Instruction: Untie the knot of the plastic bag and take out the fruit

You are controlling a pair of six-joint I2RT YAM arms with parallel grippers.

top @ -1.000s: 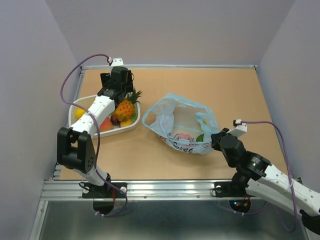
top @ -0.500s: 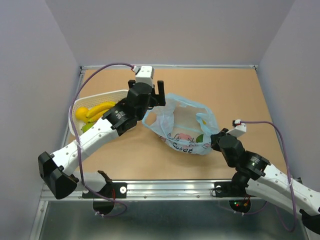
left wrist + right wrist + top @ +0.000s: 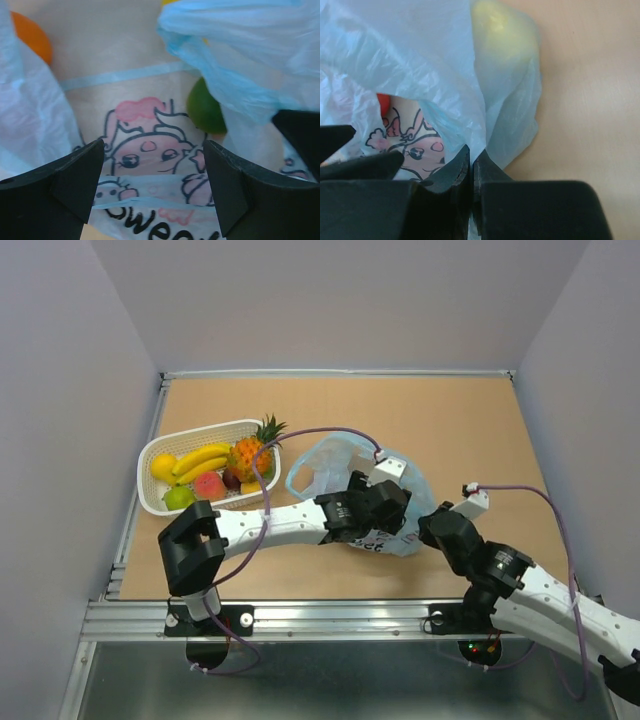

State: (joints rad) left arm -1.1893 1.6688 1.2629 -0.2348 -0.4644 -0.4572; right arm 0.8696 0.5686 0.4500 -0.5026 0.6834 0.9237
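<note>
The light-blue plastic bag [image 3: 335, 455] lies mid-table with its mouth loose; no tied knot shows. My left gripper [image 3: 386, 508] hangs open over its printed side, jaws wide apart above the cartoon figure [image 3: 145, 145] and touching nothing. Inside the bag I see a green round fruit [image 3: 206, 109] and an orange [image 3: 33, 36]. My right gripper [image 3: 429, 524] is shut on the bag's thin film [image 3: 470, 90] at its right edge. A pale yellow fruit [image 3: 503, 36] bulges through the film there. The pineapple [image 3: 250, 453] stands in the basket.
The white slotted basket [image 3: 150, 496] sits at the left, holding bananas [image 3: 200, 460], a pink peach [image 3: 208, 484] and a green fruit [image 3: 178, 497]. My left arm stretches across the table's middle. Walls close in on the left, the right and the back.
My left arm has swung from the basket, where it left the pineapple, rightwards and down onto the bag. The right gripper has kept its hold on the bag's edge.
</note>
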